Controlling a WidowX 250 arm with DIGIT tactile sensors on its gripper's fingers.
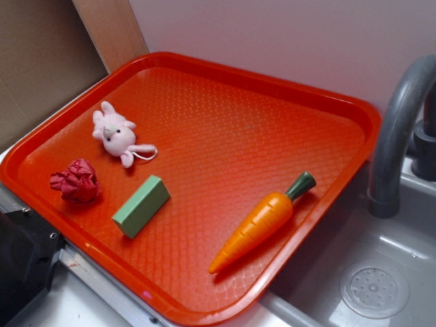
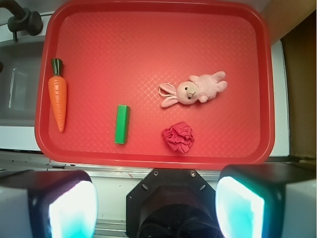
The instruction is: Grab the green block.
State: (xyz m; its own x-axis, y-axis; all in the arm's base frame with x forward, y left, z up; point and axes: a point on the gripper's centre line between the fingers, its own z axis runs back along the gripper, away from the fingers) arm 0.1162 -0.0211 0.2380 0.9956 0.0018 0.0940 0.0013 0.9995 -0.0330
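Note:
The green block (image 1: 141, 206) is a small pale-green bar lying flat on the red tray (image 1: 286, 95), near its front left. In the wrist view the green block (image 2: 122, 124) lies far above and a little left of my gripper (image 2: 156, 206). My gripper is open and empty, its two pale pads (image 2: 72, 210) wide apart at the bottom of the wrist view, over the counter just off the tray's near rim (image 2: 148, 159). In the exterior view my gripper does not show.
On the tray lie an orange toy carrot (image 1: 262, 221) with a dark green stem, a pink plush bunny (image 1: 117, 133) and a crumpled red cloth ball (image 1: 76, 181). A grey faucet (image 1: 395, 136) and sink basin (image 1: 375, 286) are to the right. A wall stands behind.

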